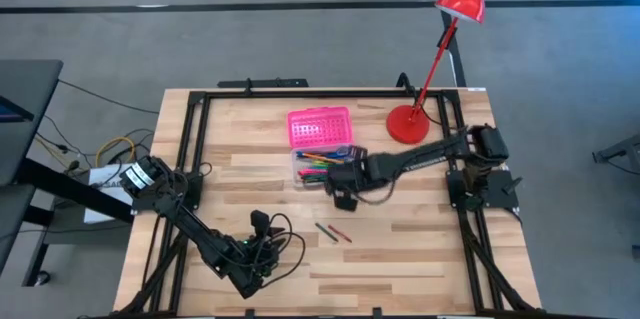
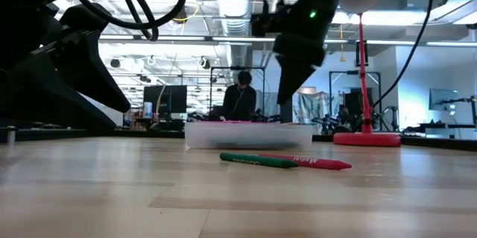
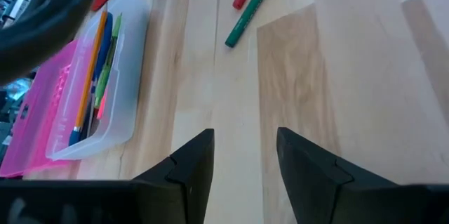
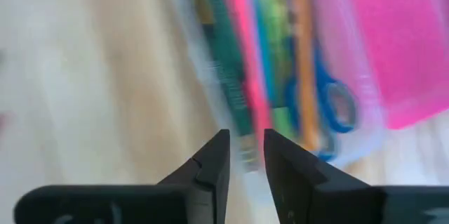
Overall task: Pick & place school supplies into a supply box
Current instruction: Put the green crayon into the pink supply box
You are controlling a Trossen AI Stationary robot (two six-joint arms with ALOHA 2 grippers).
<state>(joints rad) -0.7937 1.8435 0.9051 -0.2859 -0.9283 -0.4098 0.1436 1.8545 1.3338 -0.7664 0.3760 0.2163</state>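
Note:
The supply box has its pink lid (image 1: 318,126) swung open toward the far side. Its clear base (image 1: 322,164) holds several pens, pencils and blue-handled scissors (image 4: 337,108). My right gripper (image 4: 245,136) hovers open just above the base's near side (image 1: 338,179), pointing steeply down, with nothing between its fingers. A green pen (image 1: 326,229) and a red pen (image 1: 342,234) lie flat on the table nearer the front. My left gripper (image 3: 244,140) waits open and low at the front left (image 1: 260,222), short of those two pens.
A red desk lamp stands at the far right on its round base (image 1: 407,122), close to the right arm. In the low view, a person shows in the room behind the box (image 2: 250,133). Bare wood lies around the two loose pens (image 2: 257,161).

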